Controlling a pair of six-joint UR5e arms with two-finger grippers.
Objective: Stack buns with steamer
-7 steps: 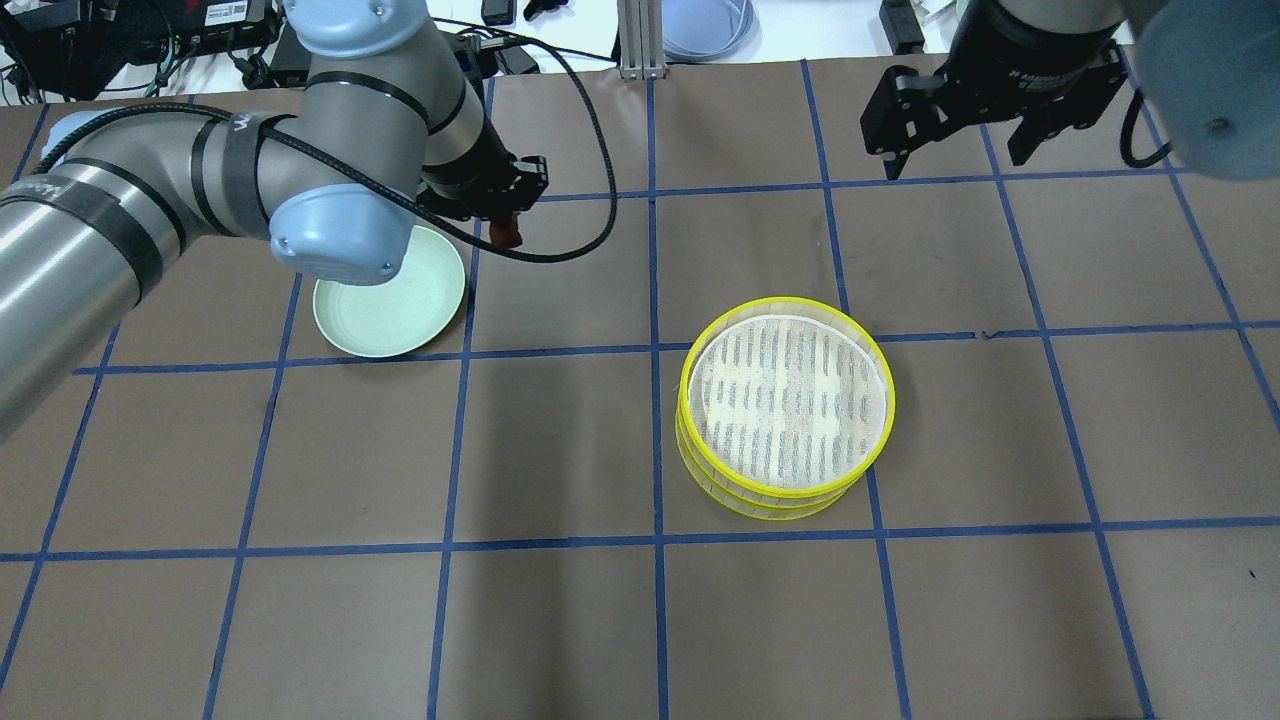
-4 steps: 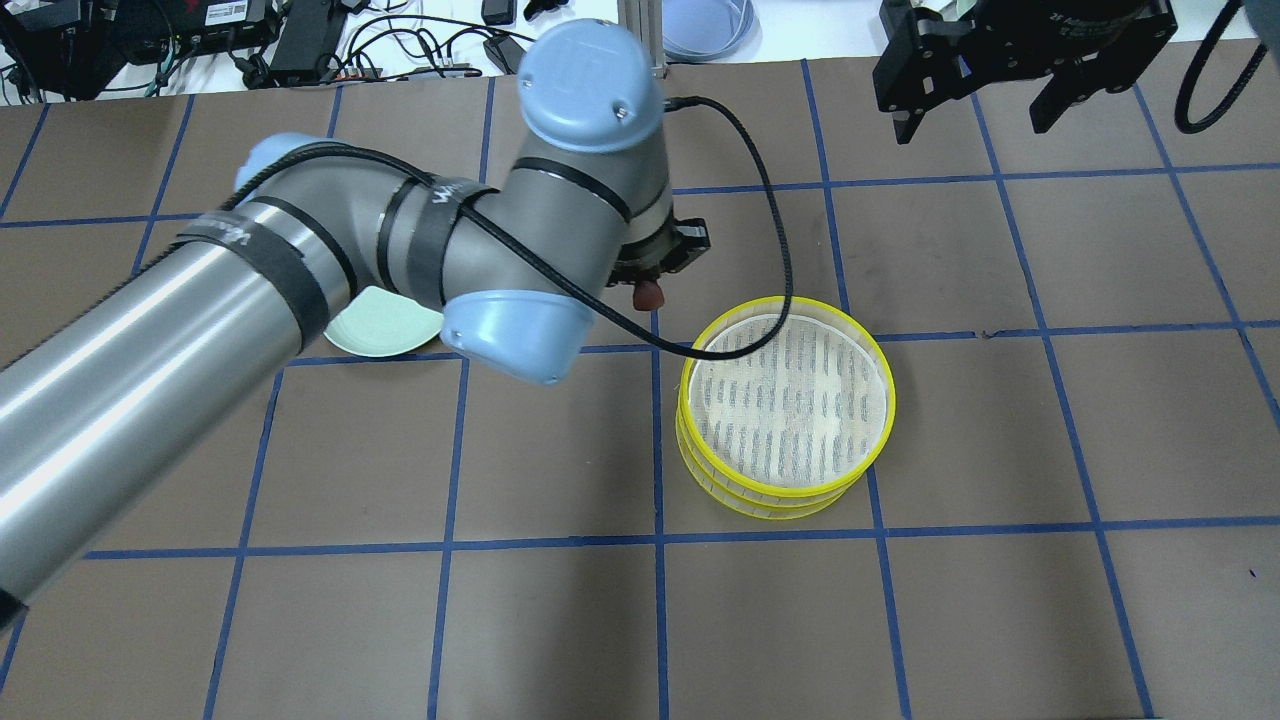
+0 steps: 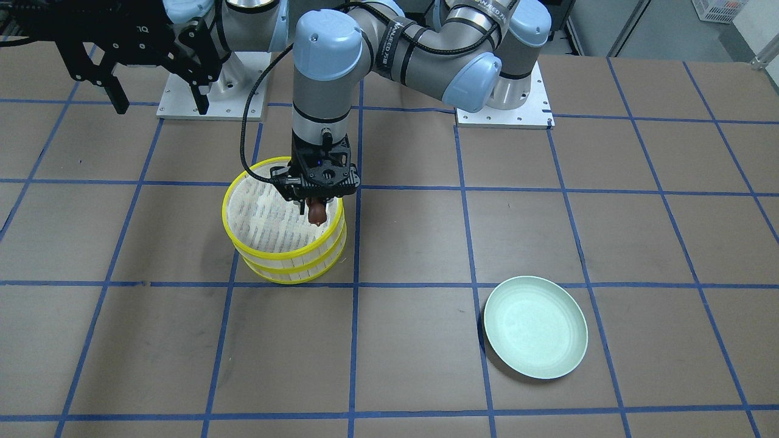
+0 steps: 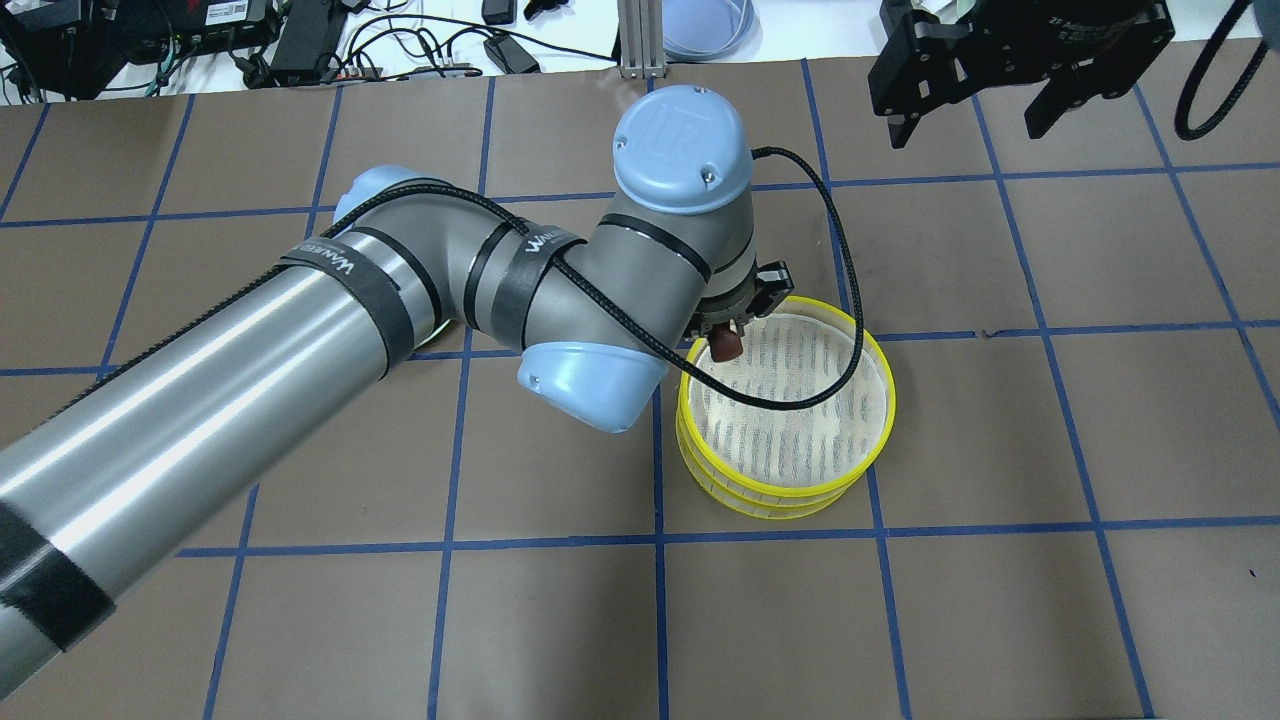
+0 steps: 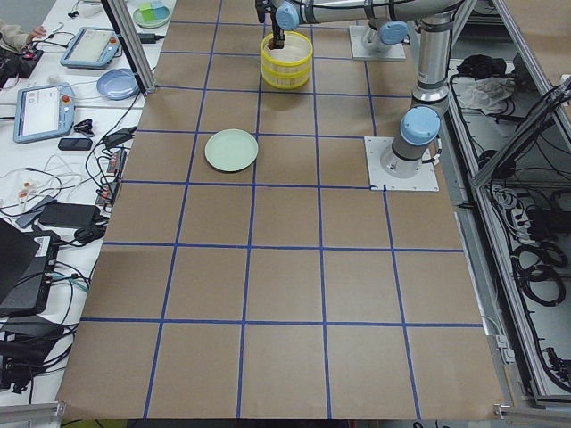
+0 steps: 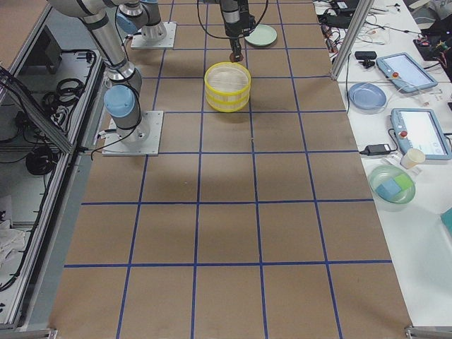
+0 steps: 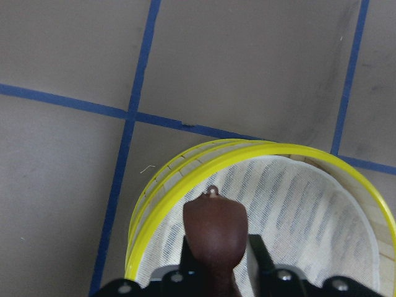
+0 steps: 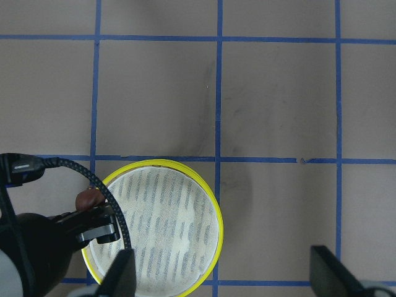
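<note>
The steamer is set on the table, and the bun is held by the left gripper over the steamer's edge on the robot's left. The plate is placed well apart from the steamer, to the robot's left and farther from its base.

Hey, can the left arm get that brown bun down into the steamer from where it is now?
Probably yes. The left gripper holds the bun above the steamer, just inside its rim. The steamer's top is uncovered with only its liner showing, and the right gripper hangs open well off to the side.
</note>
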